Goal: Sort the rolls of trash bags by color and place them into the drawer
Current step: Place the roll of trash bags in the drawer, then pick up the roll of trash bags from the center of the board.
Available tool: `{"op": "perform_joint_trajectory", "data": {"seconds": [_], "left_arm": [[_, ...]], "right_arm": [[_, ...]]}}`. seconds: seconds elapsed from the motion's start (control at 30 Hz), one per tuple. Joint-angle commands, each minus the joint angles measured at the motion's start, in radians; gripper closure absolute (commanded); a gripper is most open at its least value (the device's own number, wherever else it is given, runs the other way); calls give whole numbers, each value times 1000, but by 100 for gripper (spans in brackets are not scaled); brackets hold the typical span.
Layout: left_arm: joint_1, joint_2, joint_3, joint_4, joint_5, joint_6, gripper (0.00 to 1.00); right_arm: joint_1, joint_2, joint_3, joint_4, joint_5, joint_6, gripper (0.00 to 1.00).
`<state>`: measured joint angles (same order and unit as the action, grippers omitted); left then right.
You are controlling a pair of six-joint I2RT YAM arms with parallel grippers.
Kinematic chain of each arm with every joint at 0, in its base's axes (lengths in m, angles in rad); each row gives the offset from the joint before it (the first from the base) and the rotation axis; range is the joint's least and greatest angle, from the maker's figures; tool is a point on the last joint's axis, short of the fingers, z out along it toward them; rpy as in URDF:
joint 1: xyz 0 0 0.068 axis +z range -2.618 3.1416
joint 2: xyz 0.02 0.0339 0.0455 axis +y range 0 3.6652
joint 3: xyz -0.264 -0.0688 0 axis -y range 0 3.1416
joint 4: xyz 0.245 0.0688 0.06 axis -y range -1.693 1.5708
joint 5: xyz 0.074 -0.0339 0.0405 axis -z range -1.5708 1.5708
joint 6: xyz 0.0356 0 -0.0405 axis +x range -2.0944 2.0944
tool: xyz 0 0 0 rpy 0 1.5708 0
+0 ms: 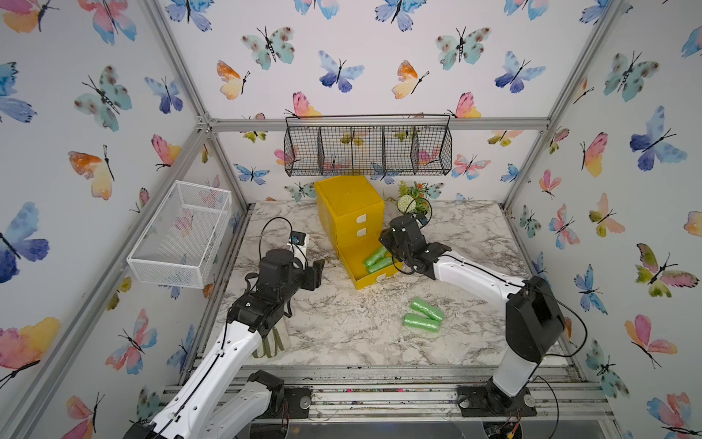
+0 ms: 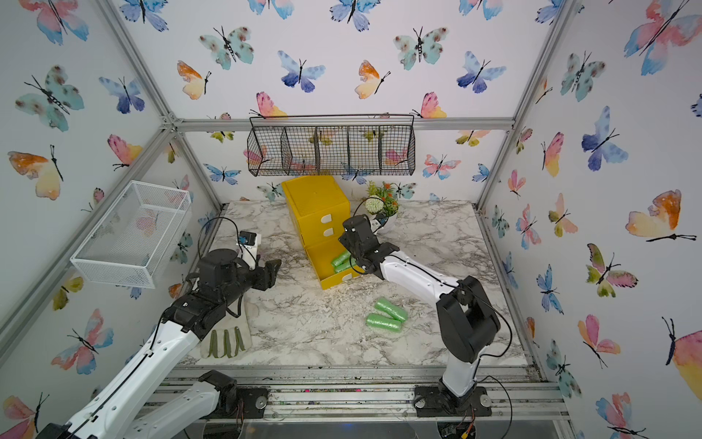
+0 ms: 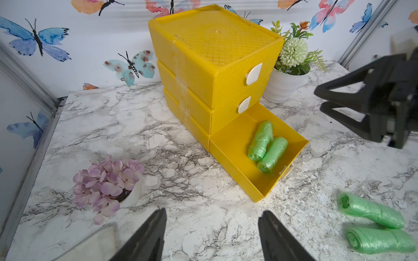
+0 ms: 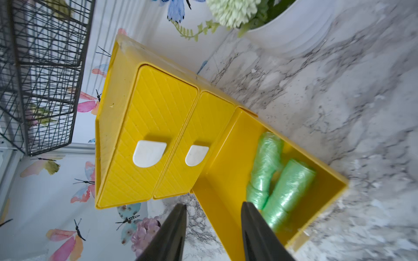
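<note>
The yellow drawer chest point(image 1: 347, 203) stands at the back of the marble table, with its bottom drawer point(image 3: 235, 144) pulled out. Two green rolls point(image 3: 260, 140) point(image 3: 272, 156) lie side by side inside it, also seen in the right wrist view point(image 4: 264, 167). Two more green rolls point(image 1: 427, 308) point(image 1: 421, 322) lie on the table in front, to the right. My right gripper point(image 4: 213, 206) hovers over the open drawer's near end, open, nothing between its fingers. My left gripper point(image 3: 212, 212) is open and empty, left of the drawer.
A white mesh basket point(image 1: 182, 232) hangs on the left wall and a black wire basket point(image 1: 368, 146) on the back wall. A potted plant point(image 1: 414, 201) stands right of the chest, a purple flower pot point(image 3: 108, 183) to its left. A glove point(image 2: 228, 338) lies under the left arm.
</note>
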<state>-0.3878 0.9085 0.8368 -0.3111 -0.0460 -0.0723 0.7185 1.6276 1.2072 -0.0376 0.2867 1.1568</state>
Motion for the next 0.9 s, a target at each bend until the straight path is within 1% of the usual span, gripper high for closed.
{"op": "perform_joint_trajectory", "data": {"seconds": [0.0, 0.13, 0.23, 0.27, 0.33, 0.4, 0.47, 0.57, 0.63, 0.7, 0.8, 0.87], "left_arm": [[3, 9, 6, -12, 3, -18, 31], [0, 34, 28, -49, 91, -41, 29], [-20, 61, 39, -71, 149, -93, 34], [-48, 70, 43, -79, 142, -101, 34], [-134, 95, 63, -98, 86, -94, 34], [-253, 137, 102, -131, -5, -65, 32], [-350, 196, 145, -163, -56, -37, 31], [-463, 277, 196, -181, -58, 17, 31], [-525, 330, 218, -183, -30, 67, 32], [-577, 382, 244, -203, 61, 146, 32], [-603, 460, 300, -238, 160, 217, 32], [-612, 512, 333, -250, 186, 247, 34]], "right_arm": [[-12, -160, -139, 64, 17, -152, 54], [-34, -349, -275, -37, 73, -182, 51], [-59, -465, -334, -149, 139, -196, 51], [-70, -500, -345, -187, 153, -200, 50], [-90, -560, -367, -243, 170, -211, 49], [-106, -628, -389, -298, 199, -213, 48], [-112, -690, -412, -335, 232, -213, 48], [-116, -786, -443, -385, 304, -222, 48], [-116, -832, -449, -431, 365, -223, 48], [-119, -856, -438, -480, 399, -223, 49], [-120, -858, -405, -556, 416, -224, 49], [-120, -851, -386, -589, 408, -223, 48]]}}
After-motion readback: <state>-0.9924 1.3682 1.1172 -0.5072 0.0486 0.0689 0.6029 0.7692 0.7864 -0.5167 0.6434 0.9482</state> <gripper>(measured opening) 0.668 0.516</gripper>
